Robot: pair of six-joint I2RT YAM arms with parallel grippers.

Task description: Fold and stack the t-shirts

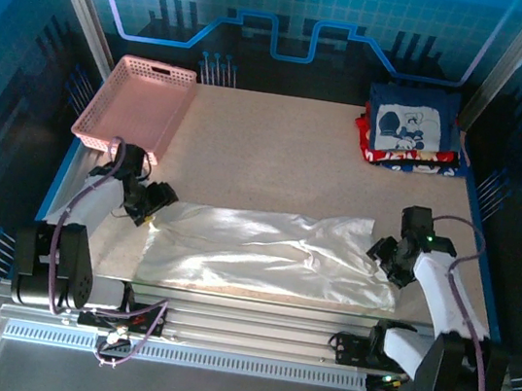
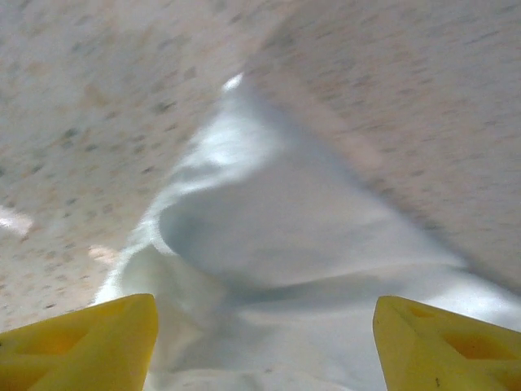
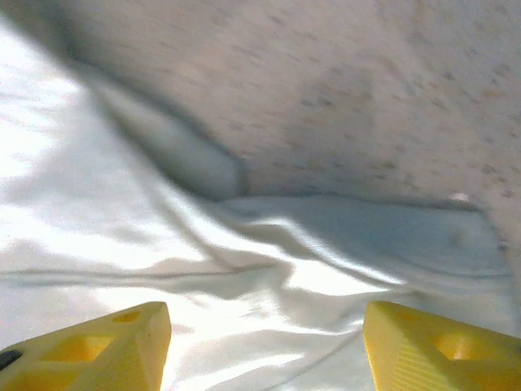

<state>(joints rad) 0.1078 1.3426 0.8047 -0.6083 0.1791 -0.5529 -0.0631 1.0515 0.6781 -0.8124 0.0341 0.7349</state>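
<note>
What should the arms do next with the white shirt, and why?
Probably lift both clear and pick new grip points for the next fold. The left end effector and right end effector stand open at the ends of the white t-shirt, which lies wrinkled, not yet on the folded stack.

L arm [image 1: 88,204] & R arm [image 1: 439,286] white w/ black joints, purplish cables [image 1: 54,263] looped alongside, yellow claw fingertips [image 2: 89,342]

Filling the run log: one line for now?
left gripper open | right gripper open | white shirt spread between them | folded shirts stacked far right
</note>
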